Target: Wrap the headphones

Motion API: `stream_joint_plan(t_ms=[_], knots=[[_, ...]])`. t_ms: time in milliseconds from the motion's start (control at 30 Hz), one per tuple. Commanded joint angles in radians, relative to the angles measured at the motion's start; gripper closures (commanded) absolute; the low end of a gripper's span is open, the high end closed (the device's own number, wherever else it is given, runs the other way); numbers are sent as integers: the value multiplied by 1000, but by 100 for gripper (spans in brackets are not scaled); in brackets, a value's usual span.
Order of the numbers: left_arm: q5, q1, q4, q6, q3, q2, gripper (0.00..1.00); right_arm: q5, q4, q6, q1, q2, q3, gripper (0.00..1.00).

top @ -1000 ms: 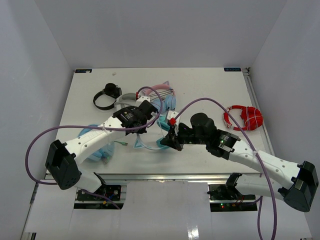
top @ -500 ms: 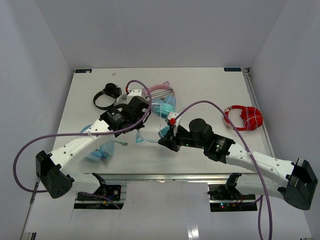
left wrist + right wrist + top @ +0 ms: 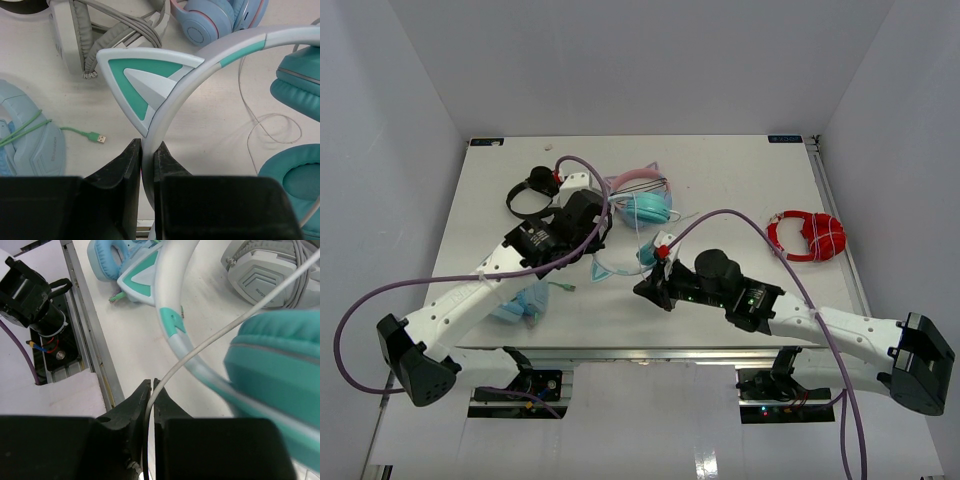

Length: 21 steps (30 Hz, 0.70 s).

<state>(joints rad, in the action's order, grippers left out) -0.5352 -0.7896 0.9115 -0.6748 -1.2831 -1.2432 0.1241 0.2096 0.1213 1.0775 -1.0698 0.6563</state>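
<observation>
The headphones (image 3: 648, 209) have turquoise ear cups (image 3: 300, 85) and a white headband (image 3: 210, 65) with a teal cat ear (image 3: 145, 80). They are held up in the air over mid-table. My left gripper (image 3: 597, 243) is shut on the headband just below the cat ear, which fills the gap between the fingers (image 3: 148, 150). The thin white cable (image 3: 210, 342) runs from a teal cup (image 3: 280, 360) down between the fingers of my right gripper (image 3: 152, 387), which is shut on it. From above, the right gripper (image 3: 642, 290) sits in front of the headphones, near the table's front edge.
A black pair (image 3: 532, 192) and a grey headset (image 3: 80, 35) lie at the back left. A pink-banded blue pair (image 3: 642, 180) lies behind the teal cup. A light-blue pair (image 3: 525, 300) with a green USB cable (image 3: 95, 136) lies front left. Red headphones (image 3: 807, 234) lie on the right.
My left gripper has lifted the headband higher. My right gripper has shifted slightly left, with the cable still in it.
</observation>
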Motion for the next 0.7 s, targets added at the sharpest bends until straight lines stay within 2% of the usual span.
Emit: stream_joint_plan(t_ms=[0,333,667], knots=[[-45,27,-86,-79,-35,82,100,-72,80,3,46,-2,3,89],[-46,47,-136,-147,-23,138,100,-195,94,1,141,-16,4,89],[-85,56,-179,-184,2,234,100,-222,137,8,175,-21,-41,92]])
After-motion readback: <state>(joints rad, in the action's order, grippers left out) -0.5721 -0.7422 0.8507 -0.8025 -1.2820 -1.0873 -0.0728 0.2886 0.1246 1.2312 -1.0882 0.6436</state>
